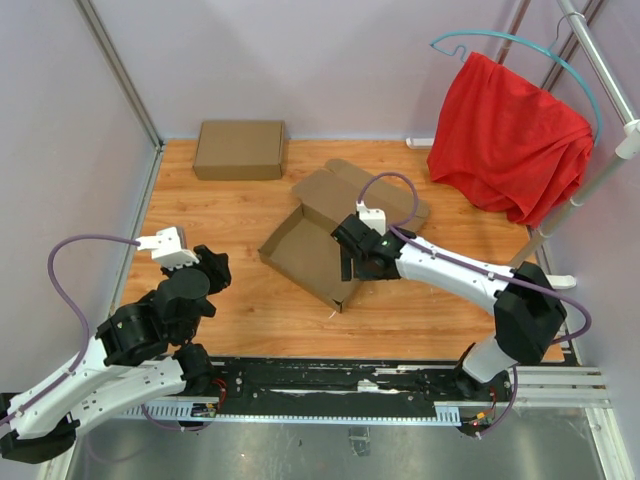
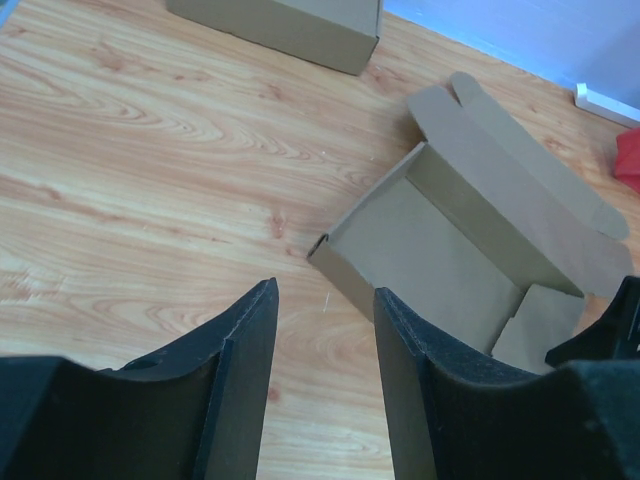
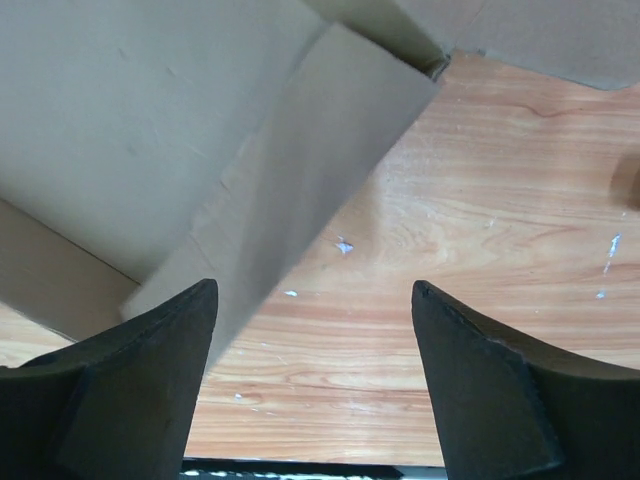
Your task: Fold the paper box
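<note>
Currently your paper box (image 1: 305, 250) sits half-formed on the bench (image 1: 225, 205), walls raised, lid panel flat behind; right pincer (image 3: 312, 290) spread beside one wall, left pincer (image 2: 324, 290) apart.

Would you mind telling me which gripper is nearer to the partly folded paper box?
Right. The right gripper sits at the paper box's near-right wall, jaws open beside it; the left gripper hovers off to its left, well apart.
</note>
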You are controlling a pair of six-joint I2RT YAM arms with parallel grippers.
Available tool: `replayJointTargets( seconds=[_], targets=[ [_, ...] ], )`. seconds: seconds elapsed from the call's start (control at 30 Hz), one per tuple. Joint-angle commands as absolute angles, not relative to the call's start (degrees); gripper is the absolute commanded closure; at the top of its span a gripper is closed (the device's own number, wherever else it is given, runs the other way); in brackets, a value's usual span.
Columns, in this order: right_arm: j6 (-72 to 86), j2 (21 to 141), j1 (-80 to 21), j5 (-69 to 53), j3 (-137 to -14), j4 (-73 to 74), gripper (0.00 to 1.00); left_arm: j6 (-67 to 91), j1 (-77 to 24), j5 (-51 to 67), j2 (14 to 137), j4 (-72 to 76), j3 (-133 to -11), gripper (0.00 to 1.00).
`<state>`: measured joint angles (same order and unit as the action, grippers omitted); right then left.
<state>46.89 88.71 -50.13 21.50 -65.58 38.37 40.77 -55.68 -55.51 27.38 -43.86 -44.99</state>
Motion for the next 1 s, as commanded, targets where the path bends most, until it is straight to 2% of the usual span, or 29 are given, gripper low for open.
replayJointTargets(
  seconds=[0.0,0.17,0.33,0.47,0.77,0.83,0.87,0.9,0.97],
  targets=[
    [41.9,89.32,-50.21,18.85,-62.17,39.9,0.21,41.04,-55.55,-55.73,27.9,-43.04,-44.57,0.51],
    [44.5,90.89,-50.43,17.8,-60.63,38.55,0.22,41.04,-55.55,-55.28,29.0,-42.65,-44.6,0.52],
    [48.57,90.57,-50.39,15.38,-59.48,32.47,0.27,41.0,-55.55,-55.21,28.82,-42.9,-44.56,0.52],
    [47.0,93.58,-50.4,12.66,-62.23,33.18,0.32,41.0,-55.55,-55.26,28.26,-42.98,-44.47,0.52],
    [33.32,99.21,-50.23,16.19,-63.86,33.59,0.65,41.05,-55.52,-54.67,29.68,-42.65,-44.26,0.52],
    [30.63,99.31,-50.23,17.44,-63.96,32.9,0.81,42.24,-55.55,-54.12,30.72,-42.7,-44.0,0.52],
    [29.23,99.36,-50.19,18.24,-63.98,32.66,0.95,43.11,-55.55,-53.32,31.44,-42.45,-43.57,0.52],
    [27.87,99.49,-50.22,19.11,-63.92,32.47,0.99,44.35,-55.55,-52.31,32.44,-42.17,-42.98,0.53],
    [26.06,100.14,-49.95,21.68,-64.3,33.27,0.99,46.5,-55.54,-48.94,35.22,-39.99,-40.24,0.53]
  ],
)
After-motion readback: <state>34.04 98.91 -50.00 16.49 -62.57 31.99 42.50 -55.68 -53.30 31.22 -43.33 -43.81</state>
